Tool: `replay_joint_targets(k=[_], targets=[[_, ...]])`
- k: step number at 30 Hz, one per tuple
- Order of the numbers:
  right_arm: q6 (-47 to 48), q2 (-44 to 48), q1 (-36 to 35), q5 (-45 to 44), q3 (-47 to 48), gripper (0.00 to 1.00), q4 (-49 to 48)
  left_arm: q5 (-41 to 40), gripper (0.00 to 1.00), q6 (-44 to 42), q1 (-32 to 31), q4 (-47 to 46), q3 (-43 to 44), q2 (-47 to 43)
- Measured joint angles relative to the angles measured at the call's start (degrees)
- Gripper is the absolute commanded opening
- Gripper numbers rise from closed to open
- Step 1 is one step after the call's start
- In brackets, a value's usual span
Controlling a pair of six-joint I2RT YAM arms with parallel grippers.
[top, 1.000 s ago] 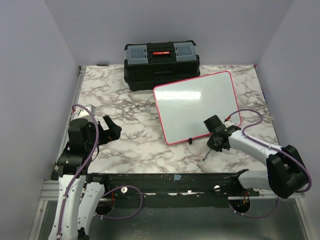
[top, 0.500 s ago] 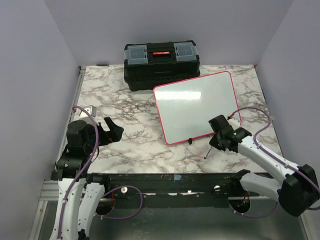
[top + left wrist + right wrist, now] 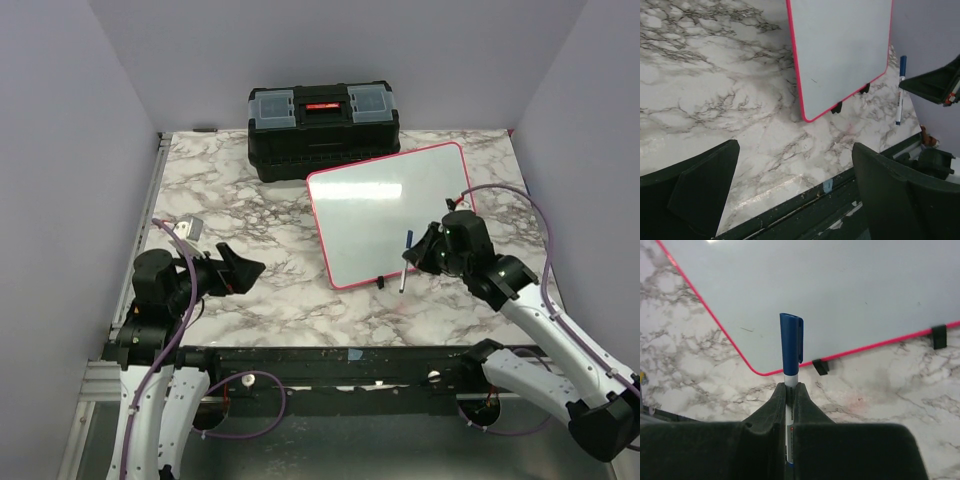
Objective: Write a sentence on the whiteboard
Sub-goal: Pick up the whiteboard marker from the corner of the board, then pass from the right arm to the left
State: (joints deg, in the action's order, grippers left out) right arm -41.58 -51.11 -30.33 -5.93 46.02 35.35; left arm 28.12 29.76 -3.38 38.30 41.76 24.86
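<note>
Top view: the whiteboard (image 3: 395, 205) lies on the marble table (image 3: 250, 215), just in front of the black toolbox (image 3: 323, 128). My right gripper (image 3: 413, 257) is at its near edge, clamped on a blue-capped marker (image 3: 405, 262).

Left wrist view: my left gripper (image 3: 795, 177) is spread wide, empty, over marble.

Right wrist view: my jaws pinch the marker's barrel, cap on, pointing at the board.

Lit brightly and evenly from above, with only soft shadows at 6 o'clock of the toolbox (image 3: 323, 130). Shows a small glare patch at 11 o'clock on the whiteboard (image 3: 840, 290) in the right wrist view. Renders the pen (image 3: 790, 347) sharp there, the left gripper (image 3: 795, 147) slightly soft at 6 o'clock in its own view.
</note>
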Motion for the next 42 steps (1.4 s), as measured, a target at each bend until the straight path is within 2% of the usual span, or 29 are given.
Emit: replay_joint_targets(k=[9,17,23,27,28,33,42], targets=[[8.81,-3.08,-0.72,9.44,5.60,0.01,-8.04,15.69,0.98,1.44,0.00,-4.22,0.33,5.73],[16.90,-6.56,-6.23,12.87,11.26,0.01,-10.78,21.88,0.92,-0.22,-0.68,-3.69,6.82,13.66],[22.16,-12.09,-17.25,9.55,14.95,0.01,-11.37,21.51,0.78,-2.16,-6.78,-2.03,12.26,18.80],[24.61,-15.78,-25.20,5.27,16.70,0.01,-11.47,19.30,0.61,-2.73,-12.35,-0.98,16.06,23.23],[25.07,-16.57,-26.80,4.52,17.03,0.01,-11.69,18.80,0.59,-2.86,-13.57,-0.66,16.83,24.46],[26.71,-18.91,-32.02,0.55,17.81,0.01,-12.26,17.00,0.57,-2.95,-15.13,0.87,18.03,27.17],[29.14,-22.29,-37.29,-4.13,20.48,0.01,-13.20,16.17,0.57,-2.32,-15.67,1.29,18.03,29.42]])
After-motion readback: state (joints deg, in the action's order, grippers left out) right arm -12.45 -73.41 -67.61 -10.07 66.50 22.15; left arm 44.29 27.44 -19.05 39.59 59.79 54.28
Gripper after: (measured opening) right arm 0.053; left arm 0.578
